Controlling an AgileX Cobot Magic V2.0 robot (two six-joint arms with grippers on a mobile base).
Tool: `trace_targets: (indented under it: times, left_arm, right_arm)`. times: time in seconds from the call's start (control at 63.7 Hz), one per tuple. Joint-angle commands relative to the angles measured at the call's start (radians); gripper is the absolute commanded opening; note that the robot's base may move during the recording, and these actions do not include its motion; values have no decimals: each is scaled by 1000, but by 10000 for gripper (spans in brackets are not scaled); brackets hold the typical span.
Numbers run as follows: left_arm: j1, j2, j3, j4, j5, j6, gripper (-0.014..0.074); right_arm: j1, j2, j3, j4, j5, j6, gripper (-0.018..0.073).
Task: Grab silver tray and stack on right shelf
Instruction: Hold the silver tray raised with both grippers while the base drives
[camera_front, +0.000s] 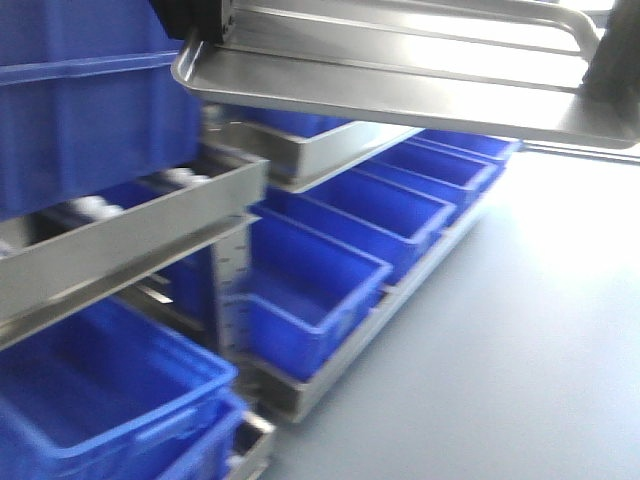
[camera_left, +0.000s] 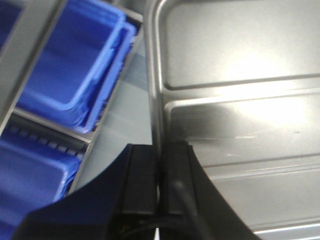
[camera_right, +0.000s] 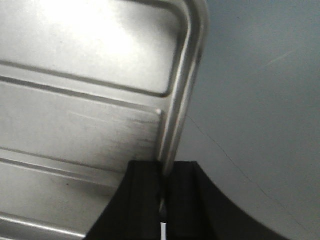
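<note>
The silver tray (camera_front: 400, 90) hangs level near the top of the front view, carried between both arms, its two long ridges showing. My left gripper (camera_front: 197, 38) is shut on its left rim and my right gripper (camera_front: 608, 78) on its right rim. In the left wrist view the black jaws (camera_left: 160, 150) pinch the tray's (camera_left: 240, 75) rim. The right wrist view shows the same pinch (camera_right: 164, 167) on the tray's (camera_right: 90, 65) opposite rim. A steel rack with white roller wheels (camera_front: 130, 225) stands at the left; I cannot tell whether it is the right shelf.
A big blue bin (camera_front: 90, 110) sits on the roller rack. Part of the steel rack shows just under the carried tray. Rows of blue bins (camera_front: 320, 280) fill the lower racks, with more below left (camera_front: 110, 400). Grey floor (camera_front: 520, 330) spreads to the right.
</note>
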Motion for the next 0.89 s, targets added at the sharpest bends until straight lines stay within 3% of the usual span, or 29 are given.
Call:
trace_targets:
  times: [0.0,0.879]
  left_arm:
    - [-17,-36,-31,5,19,29,-93]
    - [-17,-36,-31,5,19,29,-93]
  right_arm:
    - [3,-33,-41,21,-77,-29,57]
    - [3,-33,-41,21,-77,-29,57]
